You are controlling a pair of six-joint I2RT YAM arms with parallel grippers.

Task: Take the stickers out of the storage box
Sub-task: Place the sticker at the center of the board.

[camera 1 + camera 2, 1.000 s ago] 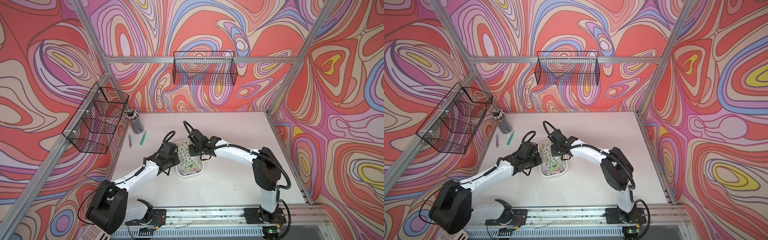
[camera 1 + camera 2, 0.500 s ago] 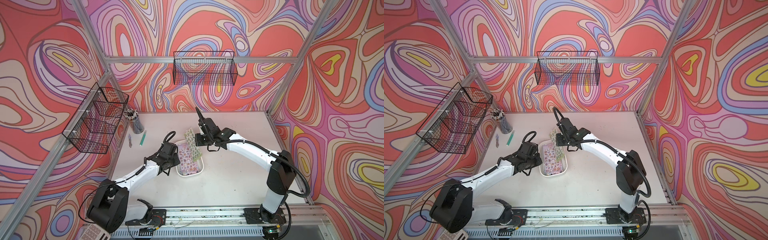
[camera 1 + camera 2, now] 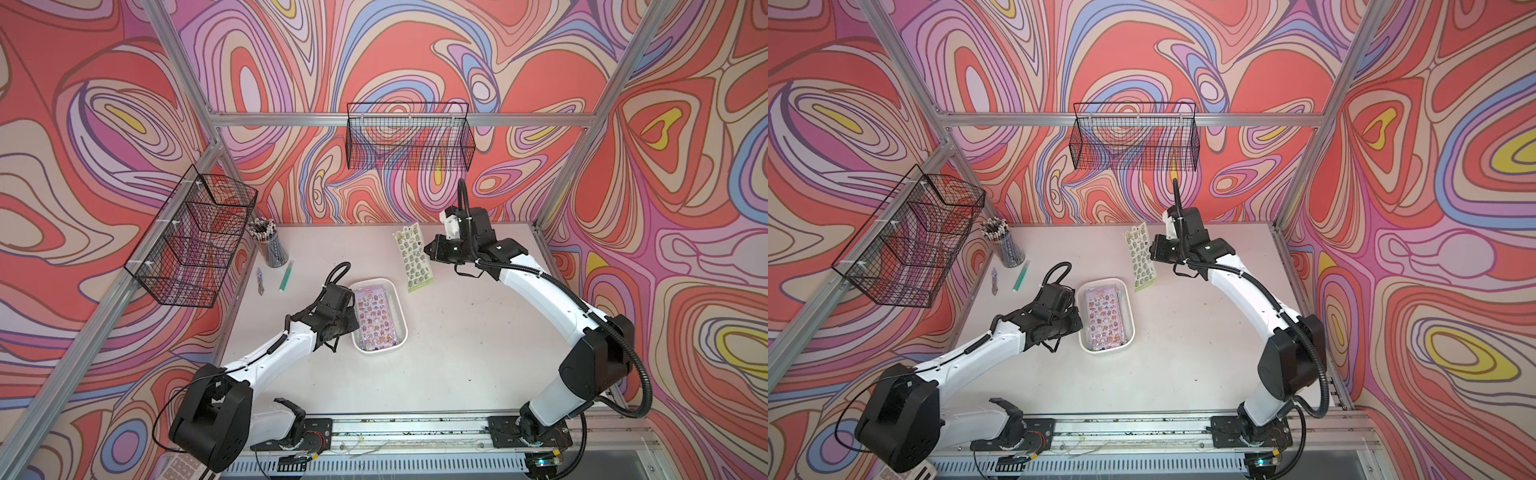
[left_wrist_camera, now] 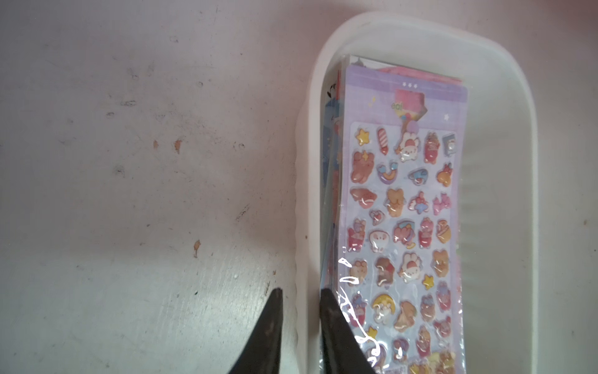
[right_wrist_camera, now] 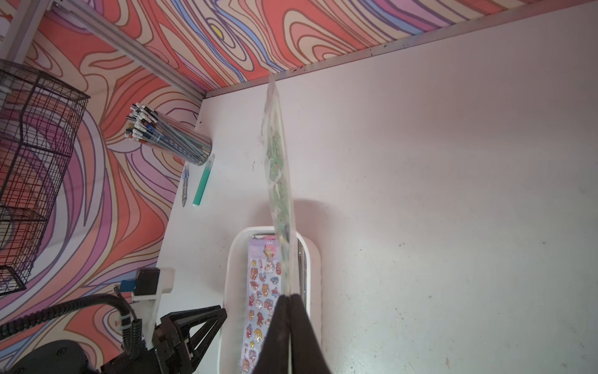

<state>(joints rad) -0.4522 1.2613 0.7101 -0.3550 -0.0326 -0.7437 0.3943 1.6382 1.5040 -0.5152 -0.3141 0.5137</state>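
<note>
Swirled walls (image 3: 395, 50) ringed the table (image 3: 457, 353). Right fingers (image 5: 278, 333) pinched a green sticker sheet (image 3: 413, 259) clear of the storage box (image 4: 307, 194), whose wall left fingers (image 4: 268, 333) clamped. By my reading, the sheet next needed setting down.

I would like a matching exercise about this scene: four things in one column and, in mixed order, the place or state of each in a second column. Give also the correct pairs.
Column one
1. green sticker sheet
2. purple sticker sheet
3. green pen
4. left gripper

Column two
a. lies on the table beside the pencil cup
b. straddles one wall of the storage box
c. pinched in the shut right gripper, outside the box
d. lies uppermost inside the storage box

Pairs: 1-c, 2-d, 3-a, 4-b
</note>
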